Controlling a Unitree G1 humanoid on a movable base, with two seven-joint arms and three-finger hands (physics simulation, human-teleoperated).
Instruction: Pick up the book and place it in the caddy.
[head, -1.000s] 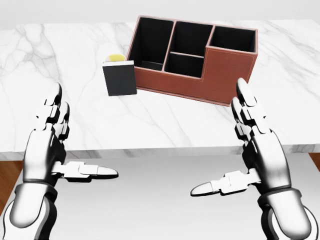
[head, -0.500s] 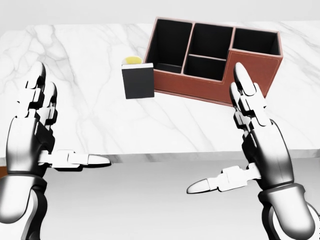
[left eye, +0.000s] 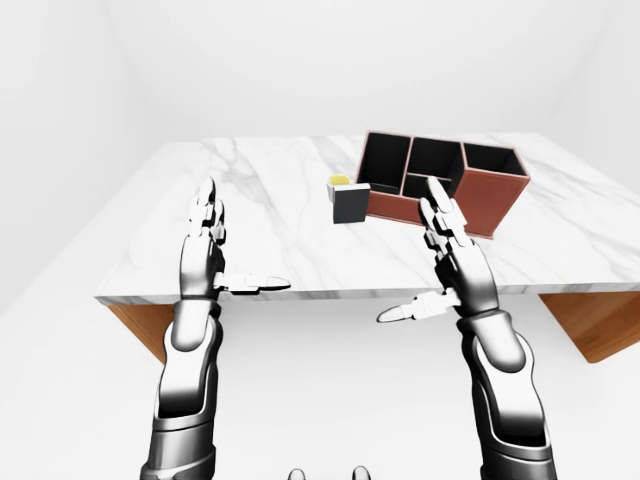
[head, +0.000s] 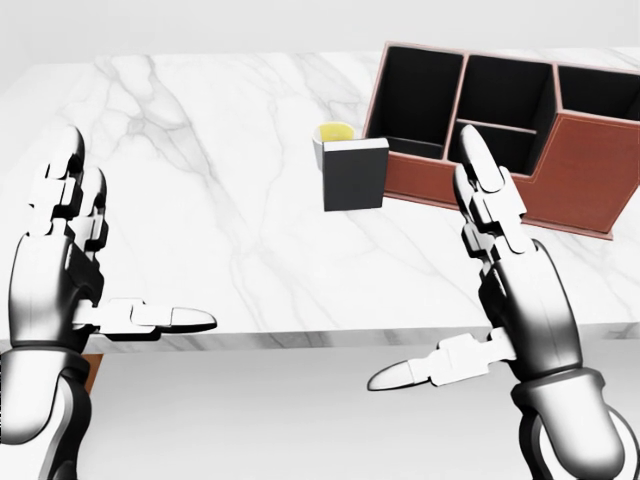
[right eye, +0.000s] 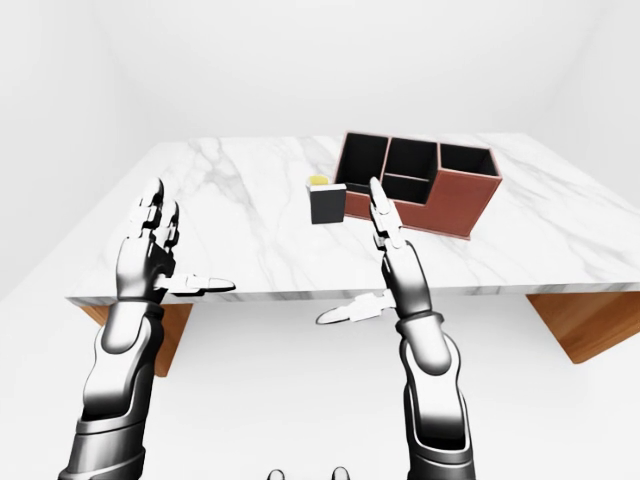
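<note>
**Still in the approach, nothing grabbed yet**

So this looks like the lining-up stage to me. Neither hand is touching anything. The book (head: 355, 177) stands upright on the marble table (head: 200, 200), dark cover facing the robot, right up against the left end of the caddy (head: 560, 170). I can't tell if it's actually touching the caddy wall or just beside it. There's a small yellow-topped thing (head: 334, 131) tucked just behind the book, toward the top of the head view, partly hidden, but it looks like a cup.

Taking the book as the landmark: the right hand (head: 500, 270) is below it and off to its right in the head view, fingers spread wide and pointing up, thumb sticking out sideways, holding nothing. Its fingertips overlap the caddy's lower edge in the picture, but it seems to hover short of it, over the table's near edge. The left hand (head: 75, 260) is well apart from the book, far to its left and lower, also wide open and empty.

My guess for the next move: the right hand needs to reach further in and swing left toward the book, get fingers on either side of it, and close. The caddy's compartments look empty, so any one should take the book.
</note>
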